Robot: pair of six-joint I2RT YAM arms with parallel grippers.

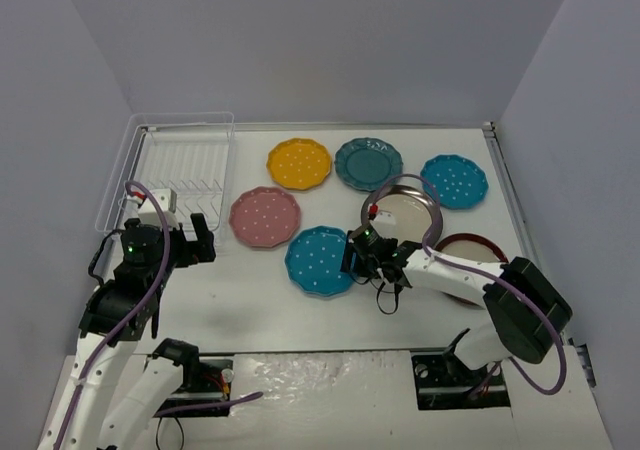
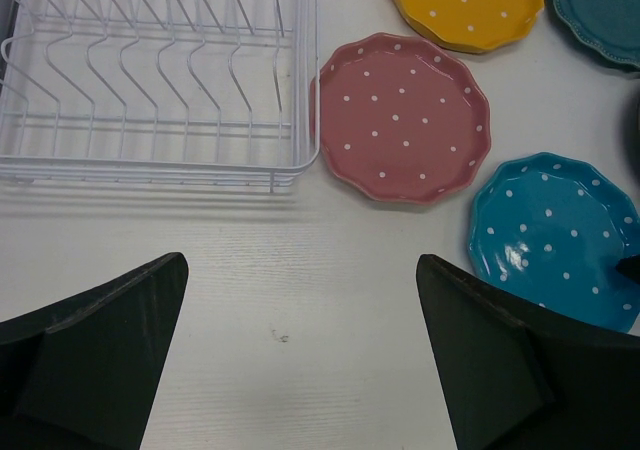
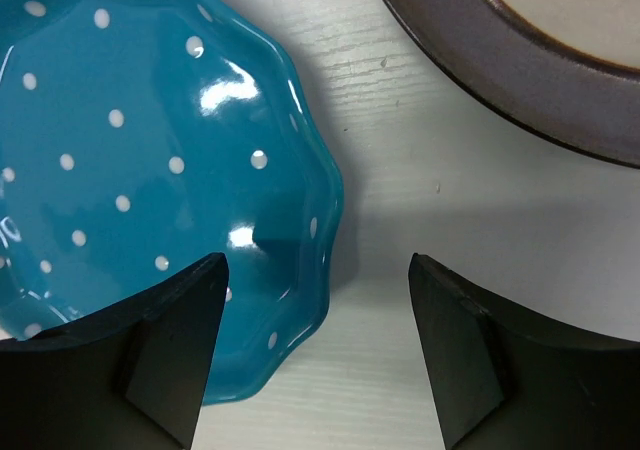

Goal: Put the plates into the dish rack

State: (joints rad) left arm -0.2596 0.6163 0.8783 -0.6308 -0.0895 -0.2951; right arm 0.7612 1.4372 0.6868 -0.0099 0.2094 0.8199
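The dish rack [image 1: 180, 170] stands empty at the far left; it also shows in the left wrist view [image 2: 150, 170]. All plates lie flat on the table: yellow [image 1: 298, 163], dark teal [image 1: 368, 163], pink [image 1: 264, 216], a far blue one [image 1: 454, 180], a near blue one [image 1: 318, 260], and two dark-rimmed ones [image 1: 402, 208] [image 1: 478, 248], the second partly under my right arm. My right gripper [image 3: 318, 265] is open and low, with the near blue plate's [image 3: 130, 150] right rim between its jaws. My left gripper [image 2: 300, 265] is open and empty over bare table in front of the rack.
The pink plate [image 2: 400, 115] lies right beside the rack's near right corner. The cream-centred plate [image 3: 530, 60] lies just past my right gripper. Grey walls enclose the table on three sides.
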